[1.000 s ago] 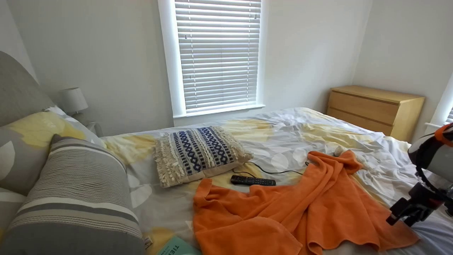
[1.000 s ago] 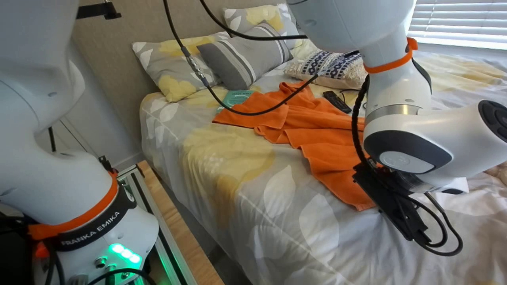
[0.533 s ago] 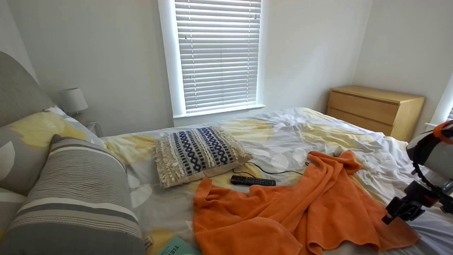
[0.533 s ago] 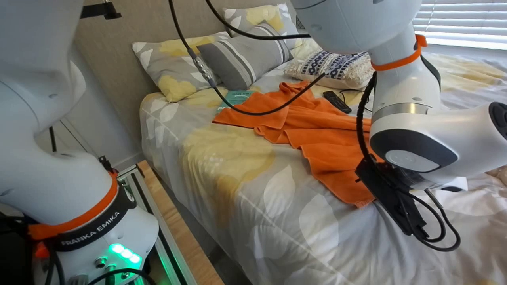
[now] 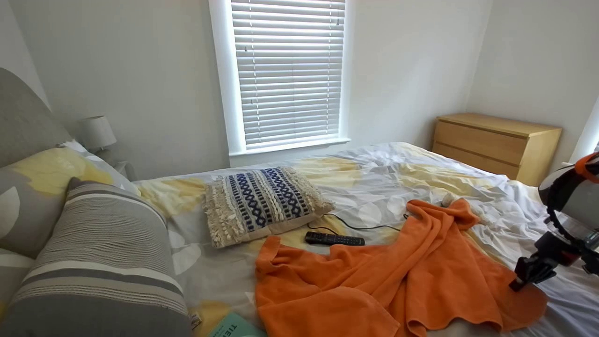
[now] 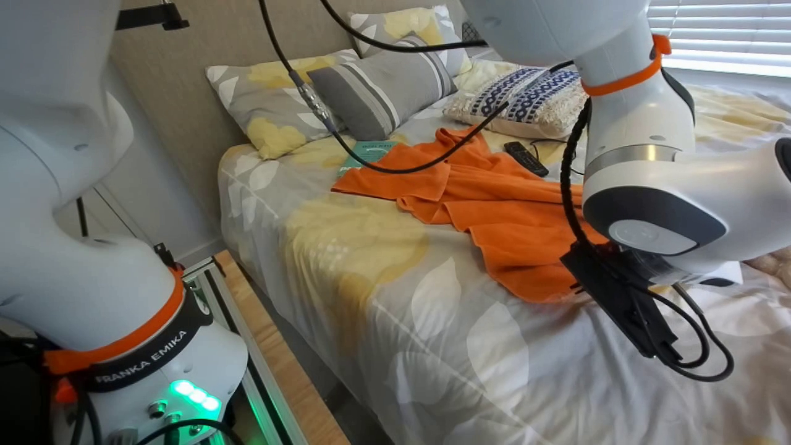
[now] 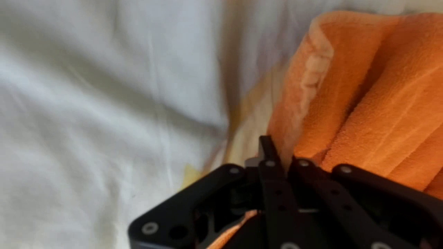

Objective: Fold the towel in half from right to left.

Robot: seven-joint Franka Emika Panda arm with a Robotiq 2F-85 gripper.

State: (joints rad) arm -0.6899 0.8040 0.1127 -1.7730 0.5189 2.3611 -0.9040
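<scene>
The towel (image 5: 449,285) is spread, rumpled and not yet halved, over the bed (image 5: 379,166), with the patterned pillow (image 5: 264,203) lying towards its ten o'clock in an exterior view. In the wrist view the end effector (image 7: 282,155) is seen closed, the towel's hem pinched between its jaws at what is shown outside as the three o'clock end, so the grasp may be judged made and little more. Nearly the whole fold appears left: the held end to be raised, carried over towards nine o'clock, laid down and released
</scene>
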